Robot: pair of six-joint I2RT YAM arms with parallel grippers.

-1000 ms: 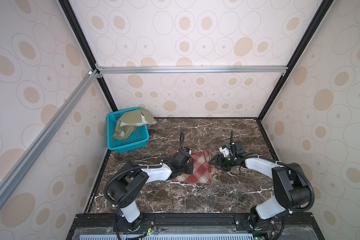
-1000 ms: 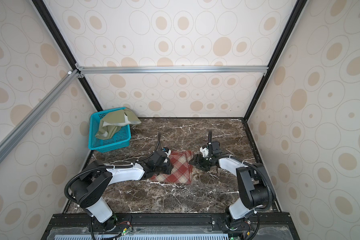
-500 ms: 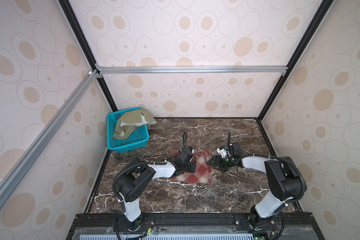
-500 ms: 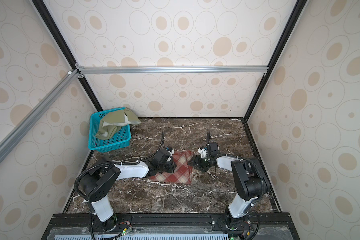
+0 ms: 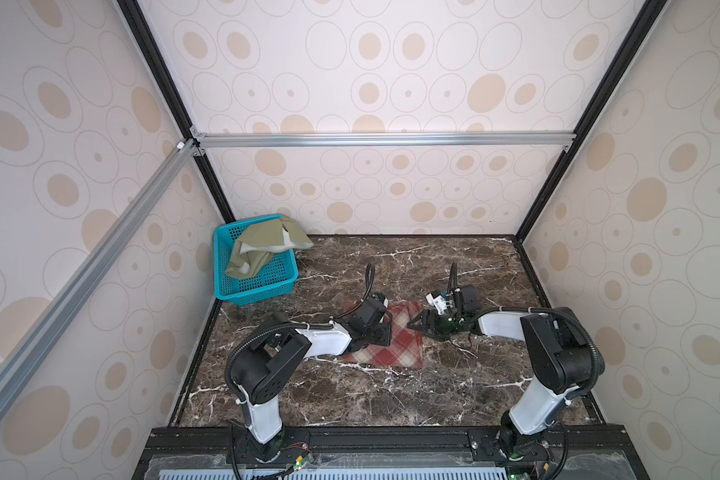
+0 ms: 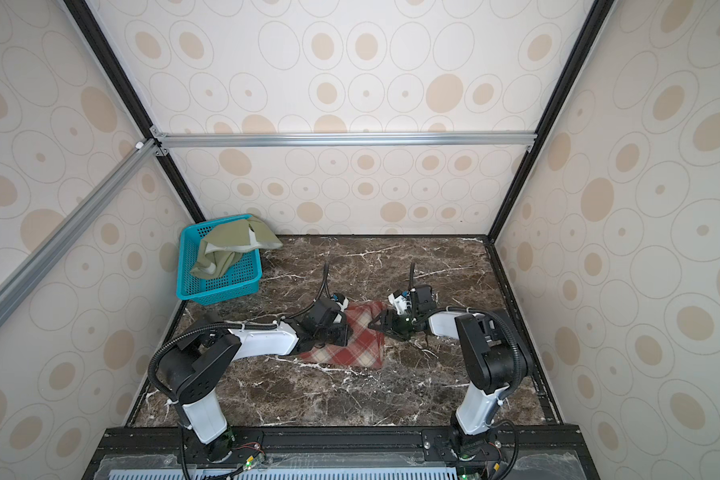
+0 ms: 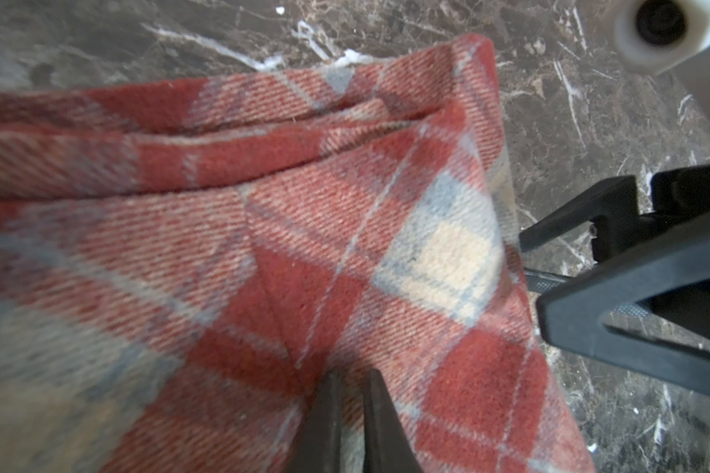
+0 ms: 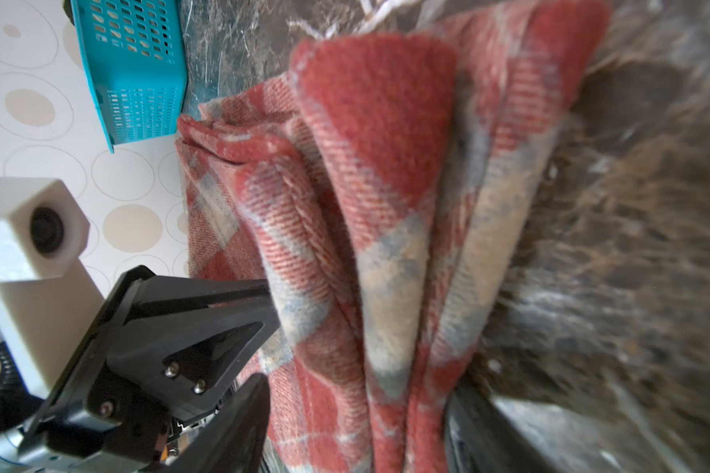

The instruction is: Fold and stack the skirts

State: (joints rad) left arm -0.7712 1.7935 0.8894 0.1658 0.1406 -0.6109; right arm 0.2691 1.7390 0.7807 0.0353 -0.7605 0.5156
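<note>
Your left gripper (image 7: pixel 355 409) is pinched almost shut on a fold of the plaid skirt (image 5: pixel 395 349); you can see the two tips biting the cloth at the bottom edge of the left wrist view. Your right gripper (image 5: pixel 413 326) has its jaws spread wide. Compared with a second ago it's slid toward the left of the frame, so it now sits right at the skirt's right-hand edge with the bunched layers between the jaws. I can't tell if it's actually squeezing them. The skirt itself hasn't budged. It's in the same spot on the marble table (image 5: pixel 350 399), just below the middle of both top views, folded over with rumpled layers along its upper edge. And the olive-green skirt (image 5: pixel 262 245) is unchanged too, draped over the teal basket (image 5: pixel 262 286) at the left of the frame.
</note>
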